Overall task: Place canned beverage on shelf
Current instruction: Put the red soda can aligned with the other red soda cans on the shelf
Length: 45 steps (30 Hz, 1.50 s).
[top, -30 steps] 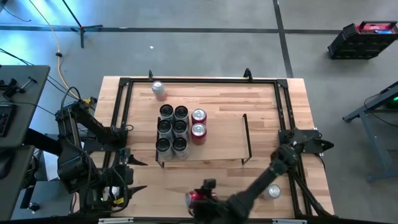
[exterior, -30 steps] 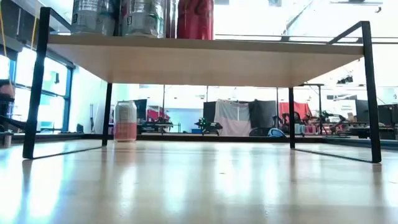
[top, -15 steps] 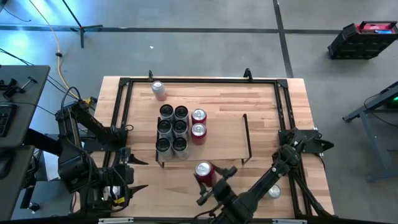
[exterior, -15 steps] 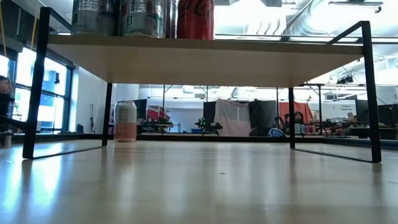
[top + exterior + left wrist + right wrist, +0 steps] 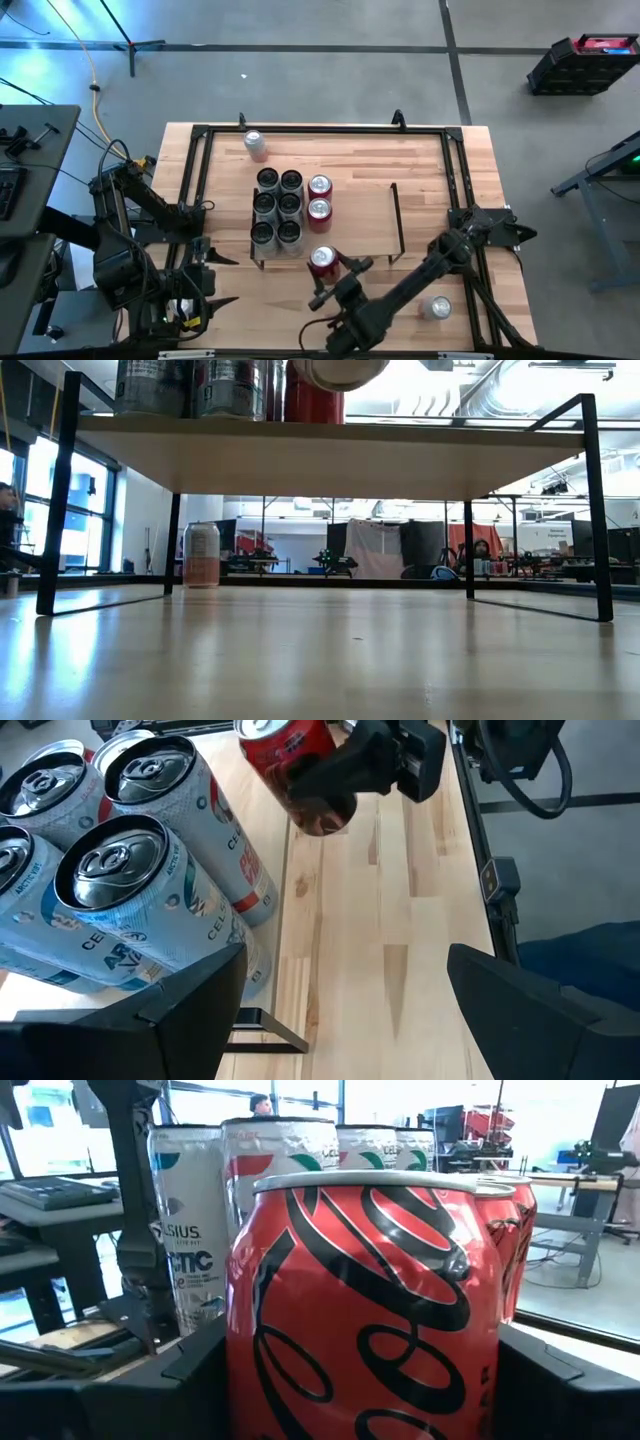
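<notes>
My right end effector (image 5: 330,277) grips a red cola can (image 5: 322,260) and holds it in the air, just at the near edge of the shelf (image 5: 360,215). In the high view the can sits over the front rim of the light-wood board, in line with the two red cans (image 5: 319,197) that already stand there. In the low view I see the round bottom of the held can (image 5: 338,370) above the level of the board, so it does not rest on the shelf. In my right wrist view the can (image 5: 365,1305) fills the space between my two dark fingers (image 5: 570,1390), upright, and behind it stand the silver cans and two red cans.

On the shelf there is a block of six silver cans (image 5: 277,207) in two columns, at the left end of the board. The two red cans are just beside them on the right, touching or almost touching. The right part of the board is bare wood.

One more silver can (image 5: 255,142) stands on the surface behind the shelf, near the far left corner, well apart from the others. Another can (image 5: 435,307) lies or stands near my right arm at the front right of the surface; I cannot tell which.

My left end effector (image 5: 212,279) waits with its fingers spread wide, holding nothing, at the front left of the surface, beside the shelf's left end.
</notes>
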Each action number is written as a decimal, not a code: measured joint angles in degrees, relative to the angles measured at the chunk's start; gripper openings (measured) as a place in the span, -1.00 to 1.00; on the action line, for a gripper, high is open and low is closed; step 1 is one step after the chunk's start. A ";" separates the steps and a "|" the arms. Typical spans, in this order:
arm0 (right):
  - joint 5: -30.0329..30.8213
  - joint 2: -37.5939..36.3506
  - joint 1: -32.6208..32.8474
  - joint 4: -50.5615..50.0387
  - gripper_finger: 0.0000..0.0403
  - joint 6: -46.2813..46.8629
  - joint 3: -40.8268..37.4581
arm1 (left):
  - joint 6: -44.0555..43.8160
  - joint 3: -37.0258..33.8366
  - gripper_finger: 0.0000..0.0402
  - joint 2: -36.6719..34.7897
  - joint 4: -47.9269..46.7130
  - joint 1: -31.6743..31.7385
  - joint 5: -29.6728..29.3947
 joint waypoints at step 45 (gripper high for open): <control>0.41 -2.82 -3.30 -2.67 0.49 4.70 -8.48 | 2.40 0.00 0.67 0.00 0.00 -0.11 -0.74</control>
